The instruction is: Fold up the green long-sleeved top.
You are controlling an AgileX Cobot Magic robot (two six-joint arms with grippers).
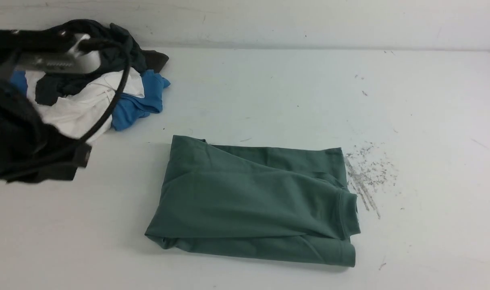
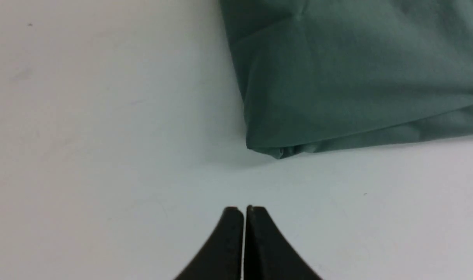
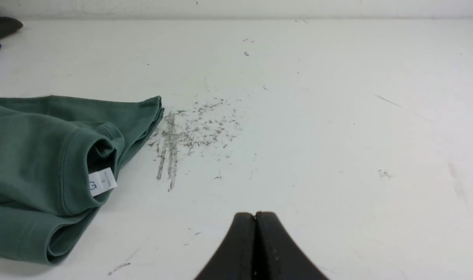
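Toward the desk's near edge the green top [image 1: 253, 201] lies folded, both grippers [image 2: 243, 210] [image 3: 255, 214] pressed together, seemingly finished.

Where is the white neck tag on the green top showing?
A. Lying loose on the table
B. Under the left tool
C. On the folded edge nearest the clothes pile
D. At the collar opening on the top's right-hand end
D: in the right wrist view the tag hangs inside the collar of the top, at its right end.
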